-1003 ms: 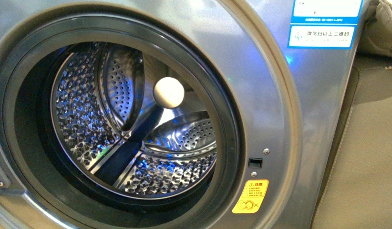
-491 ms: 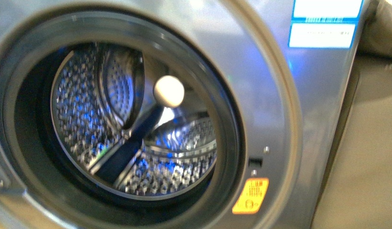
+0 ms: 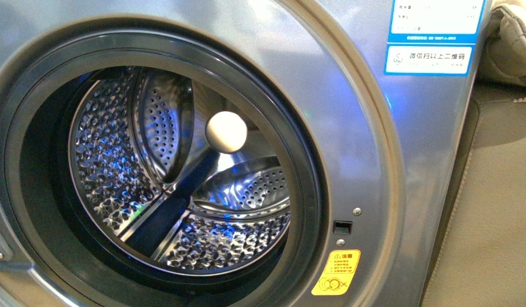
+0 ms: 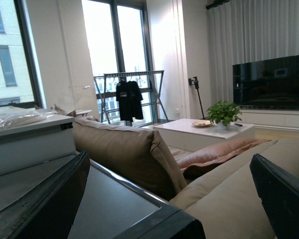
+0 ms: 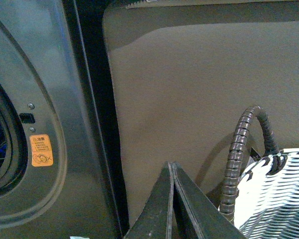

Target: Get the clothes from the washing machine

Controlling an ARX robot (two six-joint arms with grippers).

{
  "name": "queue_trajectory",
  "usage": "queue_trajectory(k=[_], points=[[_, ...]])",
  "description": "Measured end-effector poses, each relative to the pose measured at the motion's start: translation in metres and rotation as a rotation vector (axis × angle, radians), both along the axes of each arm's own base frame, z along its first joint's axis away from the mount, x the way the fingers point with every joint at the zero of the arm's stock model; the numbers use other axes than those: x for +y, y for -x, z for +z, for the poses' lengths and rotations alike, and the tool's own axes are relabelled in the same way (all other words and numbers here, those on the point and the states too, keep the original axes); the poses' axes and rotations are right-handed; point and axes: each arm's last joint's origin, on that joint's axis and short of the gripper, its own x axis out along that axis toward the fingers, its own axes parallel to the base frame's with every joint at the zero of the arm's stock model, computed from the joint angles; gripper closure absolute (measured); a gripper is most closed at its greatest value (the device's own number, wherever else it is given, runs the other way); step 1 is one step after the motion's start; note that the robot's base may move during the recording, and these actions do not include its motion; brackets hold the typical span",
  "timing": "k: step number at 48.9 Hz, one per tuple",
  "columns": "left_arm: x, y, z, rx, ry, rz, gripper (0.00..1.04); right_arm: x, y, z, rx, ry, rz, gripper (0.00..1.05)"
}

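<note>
Jaws of the right gripper (image 5: pixel 172 199) are pressed together and hold nothing, beside the washing machine (image 5: pixel 55 99) and near the woven basket (image 5: pixel 274 199). Those of the left gripper (image 4: pixel 174 199) stand wide apart, facing a sofa (image 4: pixel 129 149) and the living room. No arm shows in the front view. The drum (image 3: pixel 177 179) looks bare: steel ribs and a pale round disc (image 3: pixel 226 132), but no clothes anywhere. Whether the collecting is finished or the garment lies out of view cannot be told.
</note>
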Motion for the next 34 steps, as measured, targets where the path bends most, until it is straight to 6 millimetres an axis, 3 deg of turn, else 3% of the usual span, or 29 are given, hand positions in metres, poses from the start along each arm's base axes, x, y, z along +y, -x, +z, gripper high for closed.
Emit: queue_trajectory(k=[4, 12, 18, 23, 34], points=[[0.009, 0.005, -0.006, -0.001, 0.000, 0.032, 0.06, 0.000, 0.000, 0.000, 0.000, 0.000, 0.000, 1.02], [0.051, 0.009, -0.025, -0.002, -0.001, 0.188, 0.06, 0.000, 0.000, 0.000, 0.000, 0.000, 0.000, 1.02], [0.071, 0.010, -0.038, 0.003, -0.014, 0.252, 0.06, 0.000, 0.000, 0.000, 0.000, 0.000, 0.000, 1.02], [0.093, 0.010, -0.060, 0.052, -0.022, 0.330, 0.06, 0.000, 0.000, 0.000, 0.000, 0.000, 0.000, 1.02], [0.109, 0.032, -0.118, 0.191, -0.027, 0.332, 0.06, 0.000, 0.000, 0.000, 0.000, 0.000, 0.000, 1.02]])
